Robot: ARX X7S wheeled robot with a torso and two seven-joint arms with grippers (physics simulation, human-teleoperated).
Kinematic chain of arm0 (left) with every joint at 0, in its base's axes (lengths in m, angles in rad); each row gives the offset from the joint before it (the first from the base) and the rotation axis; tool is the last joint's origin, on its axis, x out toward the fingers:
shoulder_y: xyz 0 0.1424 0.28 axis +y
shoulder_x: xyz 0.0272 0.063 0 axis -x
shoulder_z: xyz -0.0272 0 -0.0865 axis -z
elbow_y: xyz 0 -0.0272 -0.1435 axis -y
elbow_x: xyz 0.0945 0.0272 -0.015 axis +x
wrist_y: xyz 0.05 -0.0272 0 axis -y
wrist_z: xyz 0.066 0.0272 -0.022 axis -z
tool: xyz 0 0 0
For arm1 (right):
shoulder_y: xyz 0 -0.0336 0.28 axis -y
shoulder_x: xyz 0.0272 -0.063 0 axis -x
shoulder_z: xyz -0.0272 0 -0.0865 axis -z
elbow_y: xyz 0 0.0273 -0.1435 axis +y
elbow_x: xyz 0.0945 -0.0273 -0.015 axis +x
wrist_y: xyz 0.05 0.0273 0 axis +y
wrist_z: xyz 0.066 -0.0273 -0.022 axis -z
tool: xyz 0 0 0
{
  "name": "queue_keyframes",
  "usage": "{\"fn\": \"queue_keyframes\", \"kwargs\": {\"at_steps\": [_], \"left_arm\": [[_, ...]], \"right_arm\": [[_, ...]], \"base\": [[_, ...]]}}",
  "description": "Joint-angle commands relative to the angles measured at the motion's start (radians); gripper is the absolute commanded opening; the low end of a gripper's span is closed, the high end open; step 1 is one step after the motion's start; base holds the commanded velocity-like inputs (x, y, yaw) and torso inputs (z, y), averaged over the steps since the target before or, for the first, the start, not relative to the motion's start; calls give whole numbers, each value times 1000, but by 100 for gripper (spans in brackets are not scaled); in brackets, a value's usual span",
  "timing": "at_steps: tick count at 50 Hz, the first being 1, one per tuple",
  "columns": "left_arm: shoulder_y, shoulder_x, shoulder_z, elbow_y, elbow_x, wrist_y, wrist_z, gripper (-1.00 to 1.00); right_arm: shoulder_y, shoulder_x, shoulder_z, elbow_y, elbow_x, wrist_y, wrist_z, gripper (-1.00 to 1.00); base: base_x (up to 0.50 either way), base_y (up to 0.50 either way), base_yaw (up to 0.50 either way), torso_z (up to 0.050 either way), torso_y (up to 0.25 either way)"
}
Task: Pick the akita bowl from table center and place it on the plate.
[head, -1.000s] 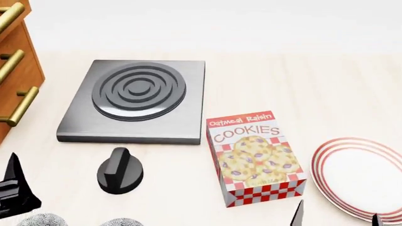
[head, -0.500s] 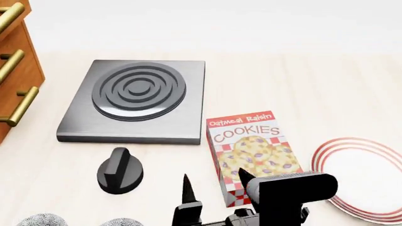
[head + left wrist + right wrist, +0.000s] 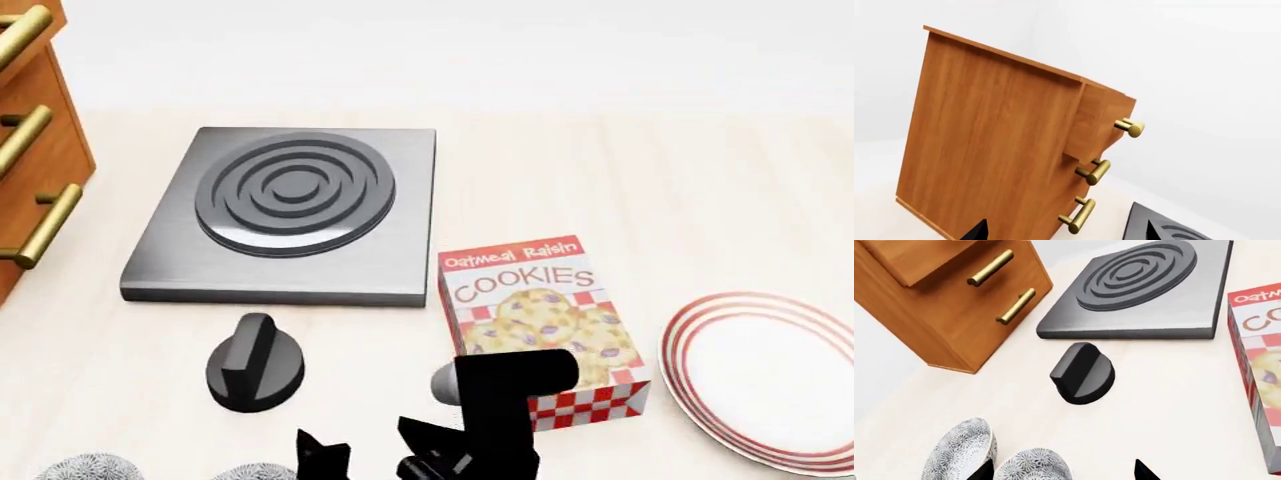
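Note:
Two alike speckled black-and-white bowls sit at the table's near edge. The akita bowl (image 3: 1031,465) (image 3: 254,470) is the one nearer the middle; its twin (image 3: 961,447) (image 3: 87,467) lies a little apart from it on the drawer side. My right gripper (image 3: 1062,471) (image 3: 371,452) hovers open well above the table, still short of the akita bowl. The white plate (image 3: 767,375) with red rings lies at the far right. My left gripper (image 3: 1064,232) is open and empty, facing the wooden drawer unit, and is out of the head view.
A wooden drawer unit (image 3: 994,140) (image 3: 941,300) with brass handles stands at the left. A black hob plate (image 3: 287,210) lies at the back and a black knob (image 3: 254,365) in front of it. A cookies box (image 3: 541,330) lies between the bowls and the plate.
My right arm has swung leftwards across the head view, from beside the plate to the bottom centre near the bowls. The left gripper has dropped out of the head view.

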Motion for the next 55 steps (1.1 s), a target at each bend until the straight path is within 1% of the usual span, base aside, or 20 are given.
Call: {"fn": "queue_keyframes", "kwargs": {"at_steps": [1, 11, 12, 16, 17, 25, 47, 55], "left_arm": [[5, -6, -7, 16, -20, -7, -5, 100], [5, -10, -10, 21, -32, -12, -14, 100], [6, -9, -10, 24, -35, -12, -14, 100], [5, -11, -9, 29, -40, -16, -17, 100], [16, -8, -12, 46, -55, -18, -14, 100], [23, -10, -13, 55, -66, -17, -15, 100], [21, -18, -13, 53, -78, -18, -27, 100], [23, -21, -14, 57, -84, -16, -30, 100]], "right_arm": [[54, -15, -14, 92, 39, 53, 2, 100], [75, -10, -14, 123, 56, 78, 19, 100], [75, -4, -35, 174, 27, 60, -3, 100], [86, -1, -59, 249, -8, 26, -40, 100], [148, -9, -81, 341, -16, 52, -61, 100], [160, -8, -99, 389, -32, 26, -88, 100], [184, -12, -149, 380, 0, 71, -100, 100], [197, -11, -169, 399, -5, 65, -116, 100]], "base": [[0, 0, 0, 0, 0], [0, 0, 0, 0, 0], [0, 0, 0, 0, 0], [0, 0, 0, 0, 0], [0, 0, 0, 0, 0], [0, 0, 0, 0, 0], [0, 0, 0, 0, 0], [0, 0, 0, 0, 0]]}}
